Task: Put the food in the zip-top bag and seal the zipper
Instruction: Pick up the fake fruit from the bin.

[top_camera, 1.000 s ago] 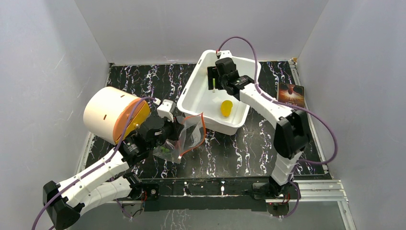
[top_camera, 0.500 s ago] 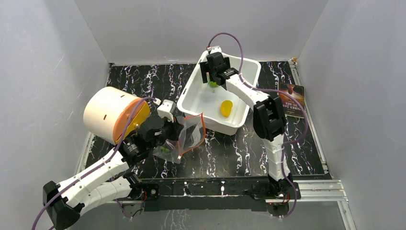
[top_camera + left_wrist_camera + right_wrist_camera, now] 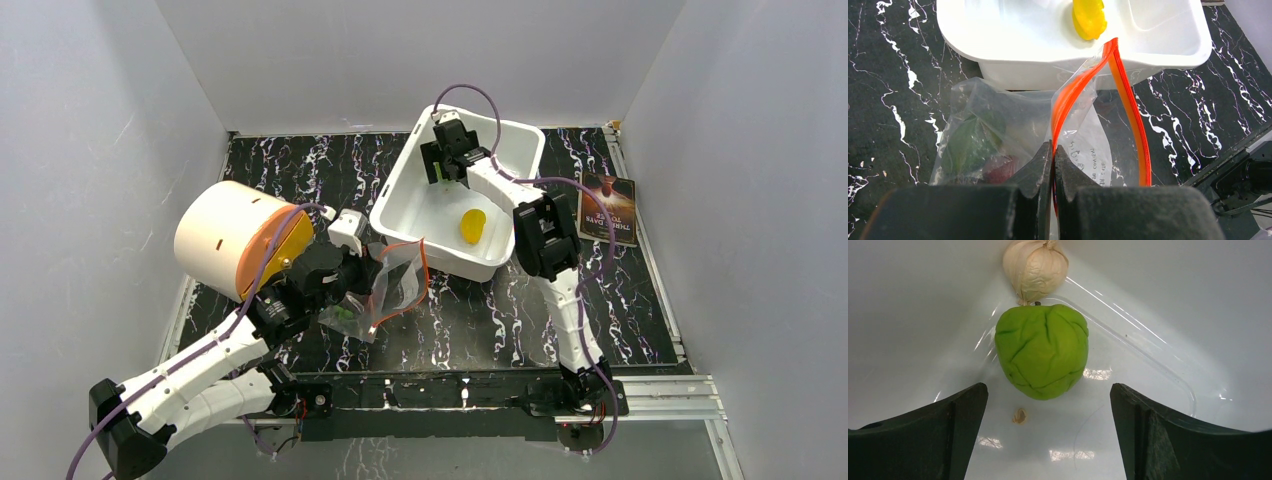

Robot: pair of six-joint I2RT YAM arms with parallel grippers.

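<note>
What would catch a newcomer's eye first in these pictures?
The bright red-orange zipper of the clear zip-top bag, pinched by the shut left gripper just in front of the white tub. Inside the tub's far end, the open right gripper hangs over a bright green lime with a garlic bulb beside it, and a yellow mango piece lies mid-tub.

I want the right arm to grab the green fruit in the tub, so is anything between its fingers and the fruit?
Nothing visible blocks it. The right gripper is open, with the lime centred ahead in the white tub. The garlic bulb sits right behind the lime. A tiny beige scrap lies just in front.
</note>
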